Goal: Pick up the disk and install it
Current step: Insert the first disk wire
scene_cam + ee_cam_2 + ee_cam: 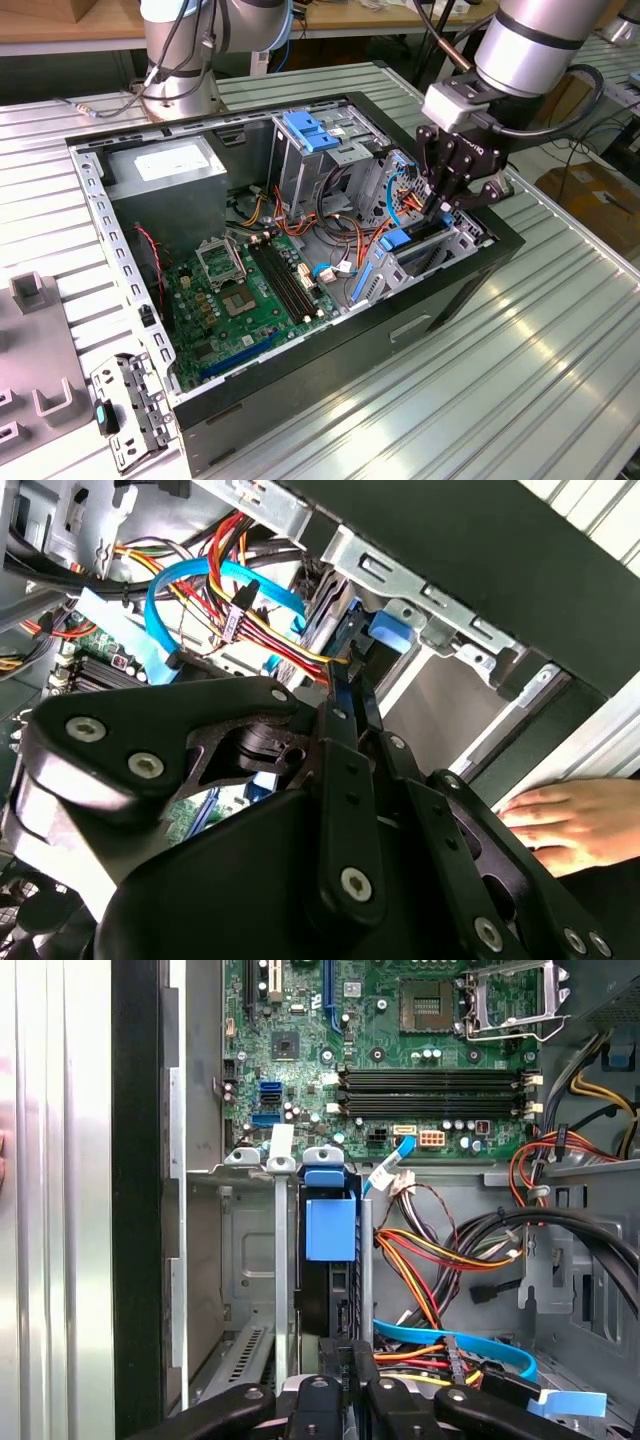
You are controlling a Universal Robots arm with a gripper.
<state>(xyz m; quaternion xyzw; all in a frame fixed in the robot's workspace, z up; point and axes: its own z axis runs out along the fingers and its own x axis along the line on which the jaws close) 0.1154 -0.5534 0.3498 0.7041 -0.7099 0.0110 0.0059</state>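
The disk (pixel 420 243) stands on edge in the drive bay at the corner of the open computer case (pixel 300 385), on the exterior view's right. Its blue rail tab (pixel 330 1230) and black body sit between the bay's metal walls in the first wrist view. In the second wrist view the blue rail (pixel 388 632) lies just beyond my fingertips. My gripper (pixel 441 207) hangs right over the disk's end. The fingers (pixel 350 1352) are nearly closed and their tips (pixel 343 680) are at the disk's edge, which is pinched between them.
Orange, yellow and blue cables (pixel 450 1345) crowd the space beside the bay. The green motherboard (pixel 250 285), a grey power supply (pixel 165 170) and a blue-handled drive cage (pixel 310 135) fill the case. A person's hand (pixel 570 820) rests outside the case wall. A second arm's base (pixel 180 60) stands behind.
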